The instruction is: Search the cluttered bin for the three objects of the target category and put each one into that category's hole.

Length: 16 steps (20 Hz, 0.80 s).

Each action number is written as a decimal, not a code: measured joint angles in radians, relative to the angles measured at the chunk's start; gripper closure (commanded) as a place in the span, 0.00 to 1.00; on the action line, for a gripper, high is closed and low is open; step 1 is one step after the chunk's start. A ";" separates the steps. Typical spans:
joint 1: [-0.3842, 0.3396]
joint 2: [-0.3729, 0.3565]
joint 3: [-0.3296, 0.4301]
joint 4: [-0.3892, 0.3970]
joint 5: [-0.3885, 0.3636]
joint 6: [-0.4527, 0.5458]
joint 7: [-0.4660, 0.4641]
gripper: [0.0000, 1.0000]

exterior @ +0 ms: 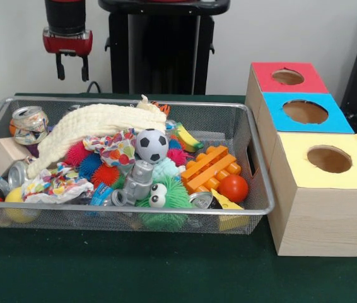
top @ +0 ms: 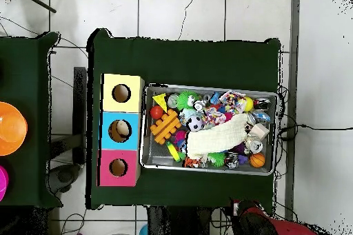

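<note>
The claw [exterior: 72,67] hung open and empty just beyond the bin [exterior: 262,189], at its eleven o'clock, likely parked clear. Candidate toys lay piled inside; the holed box [exterior: 320,218] waited at three o'clock.

A dark green table [top: 186,60] stands on a white tiled floor [top: 207,12]. Beyond its far edge rises a plain pale wall [exterior: 292,31].
</note>
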 measured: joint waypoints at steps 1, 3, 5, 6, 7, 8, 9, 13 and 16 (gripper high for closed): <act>0.001 -0.001 0.004 -0.001 0.005 0.000 0.000 0.00; 0.006 -0.001 0.013 -0.003 0.019 0.000 0.000 0.00; 0.016 -0.001 0.028 -0.012 0.039 0.005 0.000 0.00; 0.018 -0.001 0.031 -0.014 0.041 0.006 0.000 0.00; 0.020 -0.001 0.034 -0.016 0.044 0.008 0.000 0.00; 0.025 -0.001 0.043 -0.023 0.051 0.014 0.000 0.00; 0.026 -0.001 0.045 -0.024 0.053 0.015 0.000 0.00; 0.035 -0.001 0.067 -0.045 0.072 0.029 0.000 0.00; 0.036 0.001 0.075 -0.057 0.080 0.037 0.000 0.00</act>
